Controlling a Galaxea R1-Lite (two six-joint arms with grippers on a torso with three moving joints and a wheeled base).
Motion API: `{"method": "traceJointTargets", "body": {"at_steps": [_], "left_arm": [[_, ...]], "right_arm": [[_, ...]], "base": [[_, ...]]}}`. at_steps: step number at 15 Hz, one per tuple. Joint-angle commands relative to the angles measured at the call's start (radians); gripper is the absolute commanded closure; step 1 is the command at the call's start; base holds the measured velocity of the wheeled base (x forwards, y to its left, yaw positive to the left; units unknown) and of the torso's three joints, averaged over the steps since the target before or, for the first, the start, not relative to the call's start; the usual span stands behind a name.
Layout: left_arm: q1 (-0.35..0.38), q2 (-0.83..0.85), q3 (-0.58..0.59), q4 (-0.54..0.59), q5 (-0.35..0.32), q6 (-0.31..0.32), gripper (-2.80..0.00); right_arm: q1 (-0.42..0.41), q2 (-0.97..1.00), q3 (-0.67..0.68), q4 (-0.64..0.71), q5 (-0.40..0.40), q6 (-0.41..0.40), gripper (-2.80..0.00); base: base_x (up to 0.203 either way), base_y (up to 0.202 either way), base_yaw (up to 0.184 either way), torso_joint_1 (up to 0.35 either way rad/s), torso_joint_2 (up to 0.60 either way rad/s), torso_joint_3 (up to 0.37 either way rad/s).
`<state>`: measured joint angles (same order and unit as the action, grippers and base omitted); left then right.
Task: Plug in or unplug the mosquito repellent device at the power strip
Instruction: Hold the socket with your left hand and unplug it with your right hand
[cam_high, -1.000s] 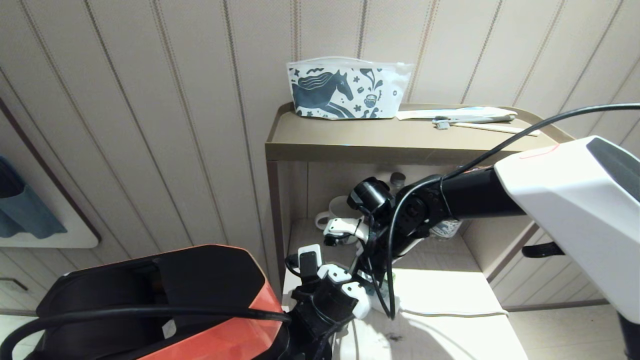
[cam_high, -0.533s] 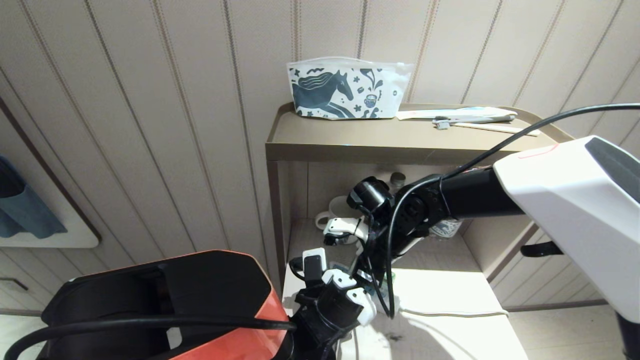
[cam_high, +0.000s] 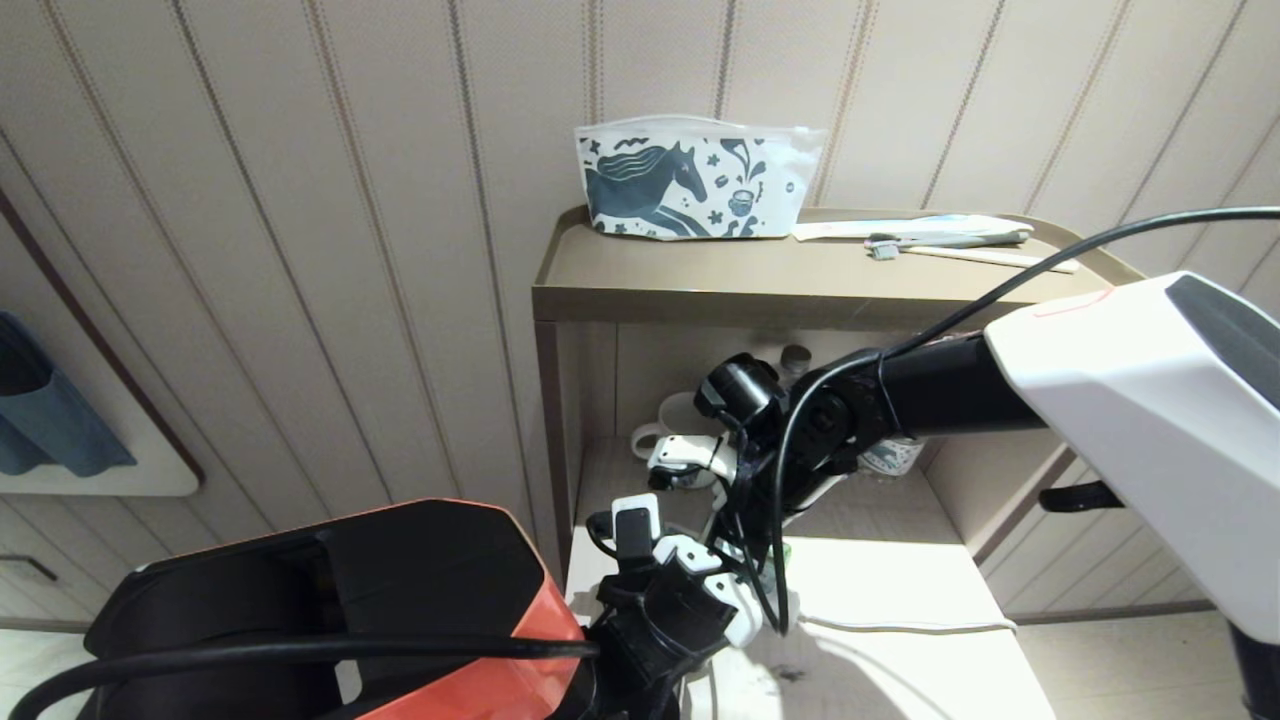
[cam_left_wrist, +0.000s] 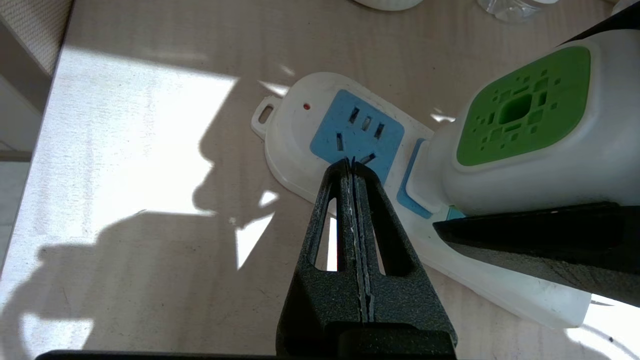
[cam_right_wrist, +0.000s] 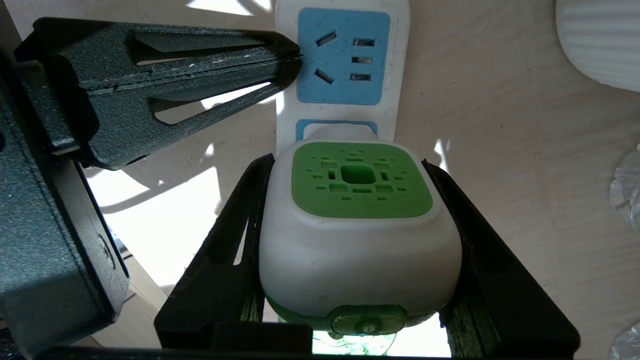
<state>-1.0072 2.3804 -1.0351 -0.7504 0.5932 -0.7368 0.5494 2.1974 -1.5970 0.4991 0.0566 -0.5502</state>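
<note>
No readable text, label or number shows anywhere.

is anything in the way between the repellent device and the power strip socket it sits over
Nothing visible. The right tool grips the mosquito repellent device directly over a socket of the power strip. The shut left tool presses beside the neighbouring free socket, clear of the device.

**Three cameras, one strip**

Head camera looks down from above and behind both arms at the shelf unit (cam_high: 700, 290). Both wrist cameras sit close over the power strip (cam_left_wrist: 325, 145), each catching the mosquito repellent device (cam_right_wrist: 357, 225) from opposite sides.
</note>
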Motion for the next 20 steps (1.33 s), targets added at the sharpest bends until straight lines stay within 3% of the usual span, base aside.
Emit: {"method": "traceJointTargets", "body": {"at_steps": [1,14,17,20], "left_arm": [[-0.001,0.011,0.0,0.008,0.002,-0.003,0.0],[-0.011,-0.009,0.015,-0.005,0.012,-0.007,0.0],[0.006,-0.058,0.02,-0.01,0.062,-0.012,0.0],[0.022,-0.096,0.021,-0.01,0.065,-0.009,0.0]], "right_arm": [[0.001,-0.019,-0.001,0.002,0.002,-0.004,0.0],[0.013,-0.061,-0.015,0.009,-0.023,-0.007,0.0],[0.006,-0.061,-0.001,0.007,-0.023,-0.007,0.0],[0.004,-0.062,0.002,0.01,-0.021,-0.007,0.0]], "base": [[0.0,0.0,0.0,0.0,0.0,0.0],[0.0,0.0,0.0,0.0,0.0,0.0],[0.0,0.0,0.0,0.0,0.0,0.0],[0.0,0.0,0.0,0.0,0.0,0.0]]}}
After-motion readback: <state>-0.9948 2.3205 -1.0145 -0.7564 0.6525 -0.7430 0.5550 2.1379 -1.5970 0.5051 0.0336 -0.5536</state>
